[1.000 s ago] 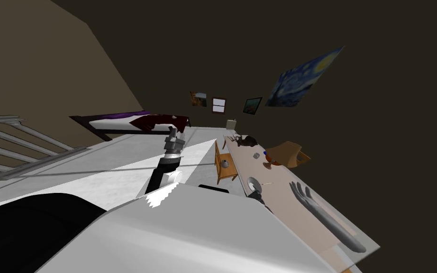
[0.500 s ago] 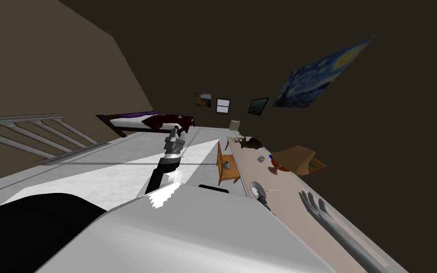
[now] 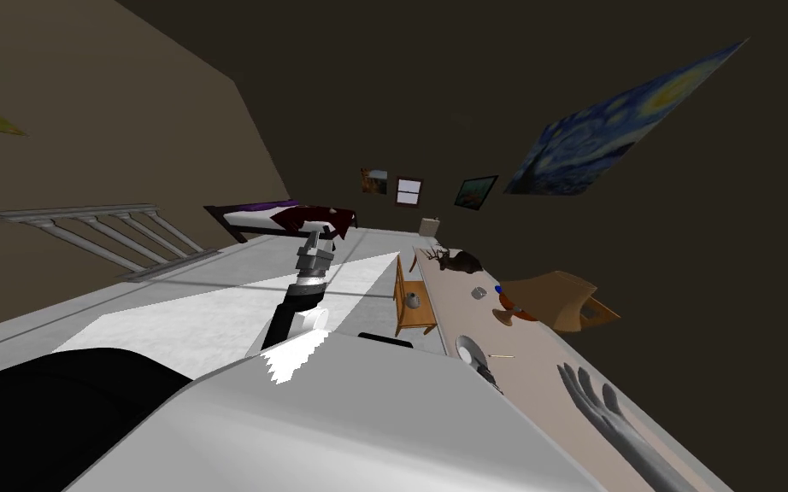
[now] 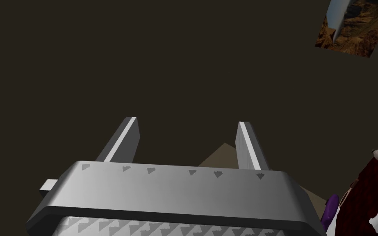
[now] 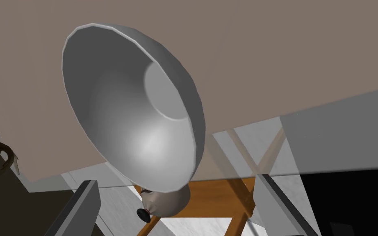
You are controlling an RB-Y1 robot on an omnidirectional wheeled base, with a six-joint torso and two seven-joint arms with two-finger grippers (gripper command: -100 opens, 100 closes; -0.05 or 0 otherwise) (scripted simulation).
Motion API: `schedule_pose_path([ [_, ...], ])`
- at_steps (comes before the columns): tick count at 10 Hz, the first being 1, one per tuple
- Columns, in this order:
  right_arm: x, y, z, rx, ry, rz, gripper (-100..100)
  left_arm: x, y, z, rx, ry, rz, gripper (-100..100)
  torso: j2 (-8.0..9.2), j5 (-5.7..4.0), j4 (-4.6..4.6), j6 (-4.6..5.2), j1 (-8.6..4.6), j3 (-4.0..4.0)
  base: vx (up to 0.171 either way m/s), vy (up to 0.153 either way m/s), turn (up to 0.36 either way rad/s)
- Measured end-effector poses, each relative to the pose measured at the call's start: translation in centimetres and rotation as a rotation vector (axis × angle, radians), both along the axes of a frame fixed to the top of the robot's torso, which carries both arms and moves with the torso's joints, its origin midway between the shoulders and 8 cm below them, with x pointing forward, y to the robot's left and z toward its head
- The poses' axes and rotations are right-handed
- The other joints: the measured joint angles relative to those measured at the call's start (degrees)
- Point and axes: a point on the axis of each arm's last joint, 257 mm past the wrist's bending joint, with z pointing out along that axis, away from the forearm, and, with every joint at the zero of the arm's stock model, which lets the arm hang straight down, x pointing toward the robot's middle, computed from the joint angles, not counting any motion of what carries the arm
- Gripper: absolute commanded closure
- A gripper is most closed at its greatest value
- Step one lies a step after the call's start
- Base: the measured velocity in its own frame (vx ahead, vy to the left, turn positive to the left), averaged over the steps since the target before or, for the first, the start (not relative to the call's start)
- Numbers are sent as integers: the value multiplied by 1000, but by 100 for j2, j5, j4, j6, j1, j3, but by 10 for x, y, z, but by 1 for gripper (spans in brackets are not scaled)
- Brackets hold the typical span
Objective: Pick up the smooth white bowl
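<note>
The smooth white bowl (image 3: 467, 348) sits near the edge of a long beige table (image 3: 546, 376), just past my chest. In the right wrist view the bowl (image 5: 135, 123) looms large and close, its hollow turned toward the camera. My right gripper (image 5: 176, 180) is open, its fingers (image 5: 81, 207) standing to either side below the bowl's rim and not touching it. The head view shows a small dark part of that gripper (image 3: 486, 376) beside the bowl. My left gripper (image 3: 315, 249) is raised out in front over the floor, and its wrist view shows that gripper (image 4: 187, 123) open and empty.
On the table lie a thin stick (image 3: 501, 356), a grey hand sculpture (image 3: 623, 427), a lamp with a tan shade (image 3: 555, 299) and a dark deer figure (image 3: 461, 260). A wooden stool (image 3: 412, 301) holding a grey jar (image 5: 163, 203) stands beside the table. A bed (image 3: 290, 220) and a railing (image 3: 102, 235) lie farther off.
My head view has swung: the railing, the bed and the paintings slid right, and the table's things drifted down and right. Only my left arm holds the same place in the picture.
</note>
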Motion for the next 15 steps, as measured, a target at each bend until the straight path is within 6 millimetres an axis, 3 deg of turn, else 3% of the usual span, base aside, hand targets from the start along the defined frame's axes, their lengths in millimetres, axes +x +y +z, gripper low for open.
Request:
schedule_pose_path([
  [7, -39, -40, -15, -160, 117, 91, -100, 0, 0, 0, 0, 0, 0, 0, -3, 0, 0, -1, 0, -1, 23, -7, 97],
  [14, -73, -51, -25, -240, 214, 179, -100, 0, 0, 0, 0, 0, 0, 0, 8, 1, 2, 1, 4, 5, 2, -8, 37],
  [15, -73, -52, -25, -239, 213, 177, 0, 0, 0, 0, 0, 0, 0, 0, 8, 1, 2, 1, 5, 5, 0, 0, 0],
])
